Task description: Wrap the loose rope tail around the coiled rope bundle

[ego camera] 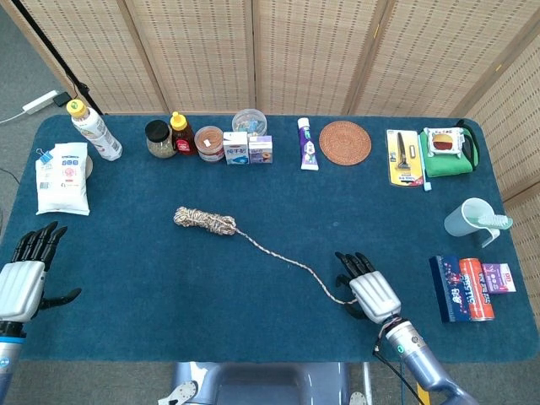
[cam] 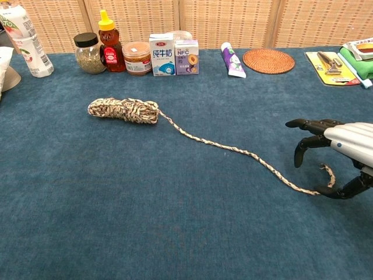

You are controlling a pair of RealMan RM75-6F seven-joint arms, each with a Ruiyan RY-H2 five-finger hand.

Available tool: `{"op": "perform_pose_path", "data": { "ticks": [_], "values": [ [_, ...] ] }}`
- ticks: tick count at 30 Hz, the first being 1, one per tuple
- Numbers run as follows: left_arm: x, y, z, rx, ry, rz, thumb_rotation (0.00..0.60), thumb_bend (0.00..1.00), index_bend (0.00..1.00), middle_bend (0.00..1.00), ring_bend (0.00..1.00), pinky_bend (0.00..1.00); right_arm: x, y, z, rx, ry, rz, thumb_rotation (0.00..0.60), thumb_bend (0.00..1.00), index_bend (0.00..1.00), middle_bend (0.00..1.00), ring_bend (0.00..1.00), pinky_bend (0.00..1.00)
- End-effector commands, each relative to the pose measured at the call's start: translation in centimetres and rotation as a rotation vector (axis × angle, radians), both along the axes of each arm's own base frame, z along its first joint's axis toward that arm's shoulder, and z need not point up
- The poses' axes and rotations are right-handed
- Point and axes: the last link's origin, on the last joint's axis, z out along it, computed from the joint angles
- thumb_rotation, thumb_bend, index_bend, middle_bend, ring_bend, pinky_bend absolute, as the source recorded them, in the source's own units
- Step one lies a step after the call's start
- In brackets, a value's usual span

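The coiled rope bundle [ego camera: 205, 221] [cam: 123, 110] lies left of the table's middle. Its loose tail [ego camera: 283, 253] [cam: 233, 148] runs right and toward the front, ending in a small hook. My right hand [ego camera: 365, 288] [cam: 336, 151] hovers over that end with fingers spread; the thumb sits beside the hooked tip, and the rope is not held. The head view hides the tail's tip under the hand. My left hand [ego camera: 24, 277] stays open at the table's front left edge, far from the rope; the chest view does not show it.
Along the back edge stand a bottle [ego camera: 94, 130], jars [cam: 91, 53], a honey bottle [cam: 107, 41], small cartons [cam: 173, 54], a tube [ego camera: 307, 143] and a woven coaster [cam: 268, 60]. A wipes pack [ego camera: 62, 177] lies left. A cup [ego camera: 469, 221] and boxes [ego camera: 470, 287] sit right.
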Motion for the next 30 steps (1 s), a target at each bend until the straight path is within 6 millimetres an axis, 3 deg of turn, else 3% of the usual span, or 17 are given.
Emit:
{"op": "perform_pose_path", "data": {
  "ticks": [1,30],
  "values": [
    [-0.03,0.04,0.03,0.001,-0.001,0.002,0.600,0.06,0.00,0.00,0.00,0.00,0.14,-0.10,-0.31,0.004,0.005,0.004,0.600,0.36,0.39,0.00,0.00,0.00],
    [-0.15,0.16,-0.03,-0.006,-0.003,0.012,0.600,0.05,0.00,0.00,0.00,0.00,-0.30,0.13,-1.28,0.021,0.016,-0.010,0.600,0.37,0.48,0.00,0.00,0.00]
  ]
}}
